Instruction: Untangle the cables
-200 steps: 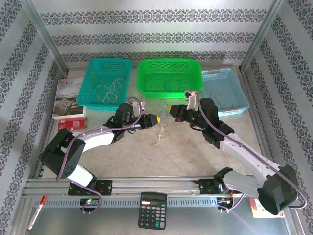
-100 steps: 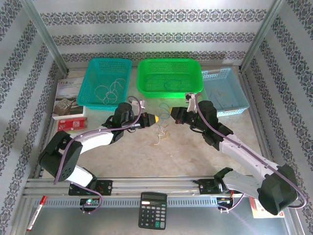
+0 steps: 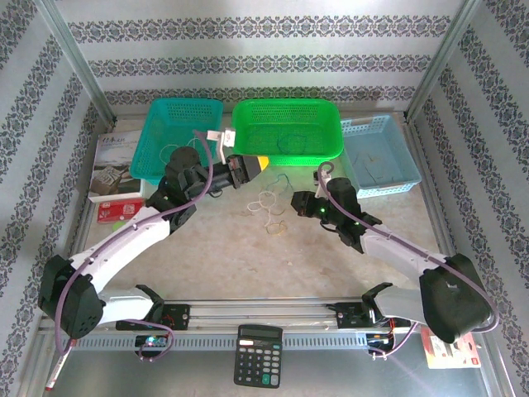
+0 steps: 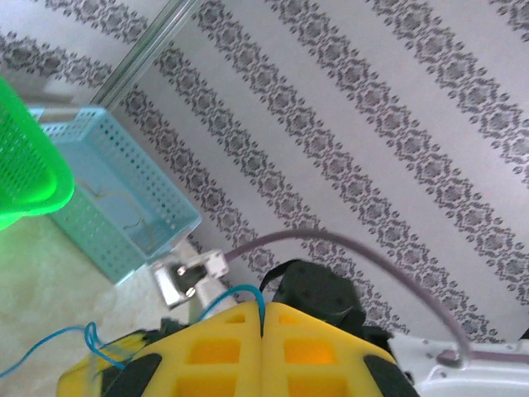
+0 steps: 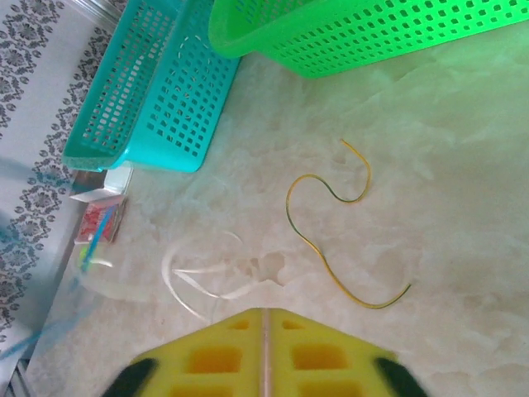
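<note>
left wrist: left claw (image 4: 263,309) pinches blue cable (image 4: 238,288) | right wrist: yellow cable (image 5: 288,208) loose

Open table (image 3: 223,256) between the arms, cables (image 3: 266,201) strewn midway; teal basket (image 3: 188,101), green basket (image 3: 285,102), blue basket (image 3: 388,188) block the far side

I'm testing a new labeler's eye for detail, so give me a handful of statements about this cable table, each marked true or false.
1. The left gripper is shut on the blue cable. True.
2. The yellow cable lies inside the green basket. False: it lies on the table in front of that basket.
3. A calculator sits at the near edge between the arm bases. True.
4. The right gripper is clamped on the whitish cable. False: that cable lies loose on the table.
5. The teal basket is empty. False: thin cable loops lie in it.
</note>
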Motion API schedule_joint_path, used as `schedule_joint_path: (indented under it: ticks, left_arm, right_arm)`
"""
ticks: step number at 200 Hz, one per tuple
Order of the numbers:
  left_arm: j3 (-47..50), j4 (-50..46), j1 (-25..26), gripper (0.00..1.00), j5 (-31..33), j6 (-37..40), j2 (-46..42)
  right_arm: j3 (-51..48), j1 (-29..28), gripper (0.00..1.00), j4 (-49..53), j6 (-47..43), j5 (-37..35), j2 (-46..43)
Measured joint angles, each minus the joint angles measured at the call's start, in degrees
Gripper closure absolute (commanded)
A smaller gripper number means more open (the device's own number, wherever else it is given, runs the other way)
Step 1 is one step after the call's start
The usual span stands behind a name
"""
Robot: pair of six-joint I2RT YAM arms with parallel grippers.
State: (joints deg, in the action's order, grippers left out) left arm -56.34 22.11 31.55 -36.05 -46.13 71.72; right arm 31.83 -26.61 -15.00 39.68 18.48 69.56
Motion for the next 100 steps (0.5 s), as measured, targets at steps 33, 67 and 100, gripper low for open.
schedule_joint_path:
  ticks: [33, 67, 100]
  left_arm:
    - [-4.0, -2.0, 0.0, 1.00, -0.3, 0.0, 0.1]
    - [-5.1, -3.8, 0.0, 1.00, -0.4, 0.0, 0.2]
    - [-5.1, -5.5, 0.0, 1.00, -0.4, 0.0, 0.7]
  right_arm:
    - [-0.2, 0.0, 0.33, 0.0, -0.3, 0.5, -1.6]
    - [-0.3, 0.0, 0.25, 1.2, -1.7, 0.4, -7.6]
    - [-0.7, 0.0, 0.24, 3.5, -3.5, 0.0, -13.6]
